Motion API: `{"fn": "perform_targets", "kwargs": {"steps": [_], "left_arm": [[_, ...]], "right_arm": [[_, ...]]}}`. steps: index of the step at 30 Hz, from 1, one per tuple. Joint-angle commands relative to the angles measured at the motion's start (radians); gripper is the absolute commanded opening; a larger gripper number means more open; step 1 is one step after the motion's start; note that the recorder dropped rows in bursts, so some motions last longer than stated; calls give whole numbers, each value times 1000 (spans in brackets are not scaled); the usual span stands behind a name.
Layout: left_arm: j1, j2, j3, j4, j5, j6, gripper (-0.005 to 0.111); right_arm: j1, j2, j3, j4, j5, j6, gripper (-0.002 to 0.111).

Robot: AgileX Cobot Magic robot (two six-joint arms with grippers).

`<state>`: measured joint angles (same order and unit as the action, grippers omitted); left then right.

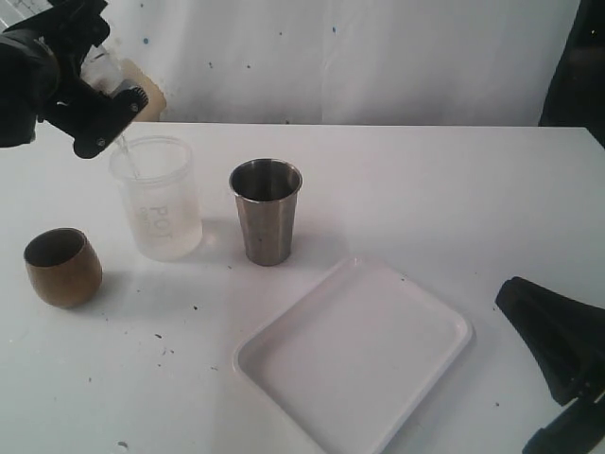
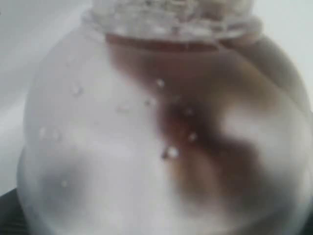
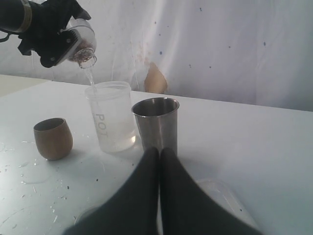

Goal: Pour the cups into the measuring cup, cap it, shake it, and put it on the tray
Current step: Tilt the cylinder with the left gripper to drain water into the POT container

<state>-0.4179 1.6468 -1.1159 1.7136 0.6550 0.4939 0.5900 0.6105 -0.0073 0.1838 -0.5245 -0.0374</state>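
Note:
My left gripper [image 1: 106, 95] is up at the back left, shut on a clear rounded cup with a short neck [image 1: 102, 66] [image 3: 80, 46]. The cup is tipped, and a thin stream of water falls from it into the measuring cup [image 1: 156, 203] [image 3: 111, 117], a clear straight-sided cylinder just below. In the left wrist view the held cup [image 2: 146, 147] fills the frame and hides the fingers. The steel tumbler [image 1: 266, 213] [image 3: 156, 120] stands right of the measuring cup. The brown bowl-like cup [image 1: 62, 268] [image 3: 53, 138] stands to its left. My right gripper [image 1: 510, 295] [image 3: 159, 151] is shut and empty to the right of the white tray [image 1: 359, 350].
A white cloth backdrop with a tan patch [image 3: 155, 78] hangs behind the table. Small dark specks and water marks lie on the white tabletop [image 1: 170, 350] in front of the brown cup.

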Motion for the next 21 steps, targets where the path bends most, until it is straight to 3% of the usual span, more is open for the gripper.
{"fn": "perform_targets", "kwargs": {"steps": [1, 21], "left_arm": [[-3, -14, -14, 31, 20, 26, 0], [-3, -14, -14, 31, 11, 16, 0]], "right_arm": [[-4, -4, 7, 0, -4, -12, 0], [-4, -4, 7, 0, -4, -12, 0]]}}
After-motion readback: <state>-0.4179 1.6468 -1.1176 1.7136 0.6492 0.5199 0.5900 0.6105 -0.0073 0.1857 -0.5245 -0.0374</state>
